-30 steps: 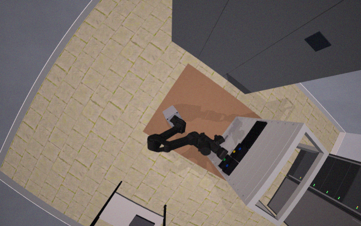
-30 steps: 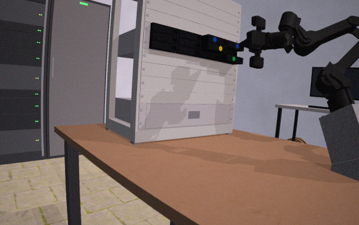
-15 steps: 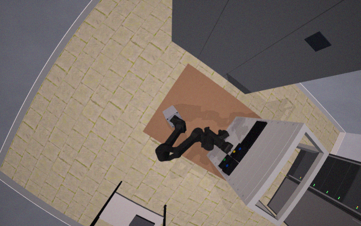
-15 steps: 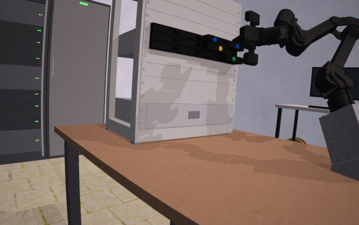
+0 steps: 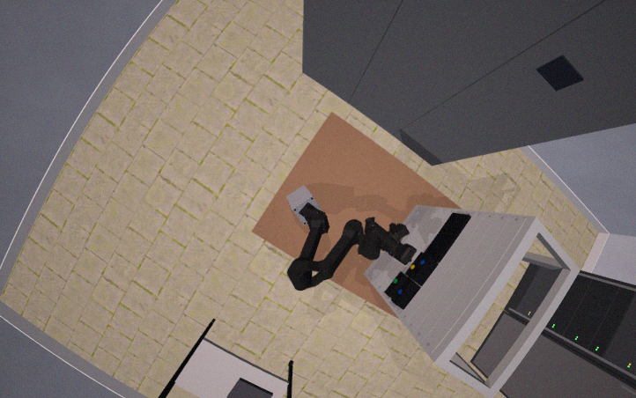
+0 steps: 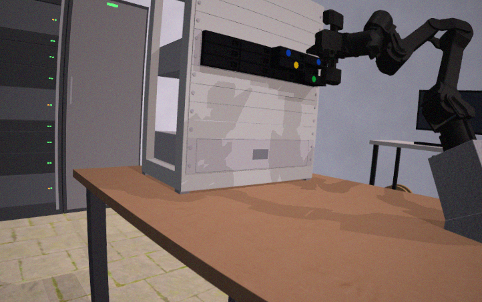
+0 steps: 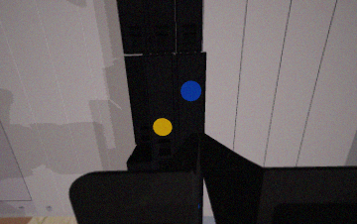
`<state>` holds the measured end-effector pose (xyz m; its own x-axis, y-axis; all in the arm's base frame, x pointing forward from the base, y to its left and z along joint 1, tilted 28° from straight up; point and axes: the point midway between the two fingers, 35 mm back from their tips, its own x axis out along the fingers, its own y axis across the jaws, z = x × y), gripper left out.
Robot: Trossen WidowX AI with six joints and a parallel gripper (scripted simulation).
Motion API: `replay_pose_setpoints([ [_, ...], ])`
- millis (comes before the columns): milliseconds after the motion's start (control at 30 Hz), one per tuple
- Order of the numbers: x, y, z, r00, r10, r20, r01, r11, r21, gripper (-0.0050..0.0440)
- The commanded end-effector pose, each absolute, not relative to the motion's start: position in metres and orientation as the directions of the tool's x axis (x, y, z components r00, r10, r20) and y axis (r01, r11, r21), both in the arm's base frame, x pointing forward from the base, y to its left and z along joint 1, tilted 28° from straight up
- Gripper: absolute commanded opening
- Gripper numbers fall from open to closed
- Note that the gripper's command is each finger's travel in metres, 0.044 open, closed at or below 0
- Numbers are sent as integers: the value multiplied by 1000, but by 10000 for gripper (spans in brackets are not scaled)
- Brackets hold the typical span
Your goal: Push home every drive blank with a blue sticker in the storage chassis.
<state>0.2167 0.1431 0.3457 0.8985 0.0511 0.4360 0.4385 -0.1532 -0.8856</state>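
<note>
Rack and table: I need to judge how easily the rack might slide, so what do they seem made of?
Rack: looks like pale grey painted metal, matte, with screw-dotted panel edges. Table: brown top, probably wood or laminate, smooth with a dull finish; dark legs, likely metal.
</note>
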Motion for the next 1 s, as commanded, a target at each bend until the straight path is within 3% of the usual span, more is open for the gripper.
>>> replay_pose_setpoints([
  [0, 216, 146, 352, 894, 39, 446, 447, -139, -884, 0],
  [967, 249, 149, 369, 894, 39, 446, 447, -139, -884, 0],
])
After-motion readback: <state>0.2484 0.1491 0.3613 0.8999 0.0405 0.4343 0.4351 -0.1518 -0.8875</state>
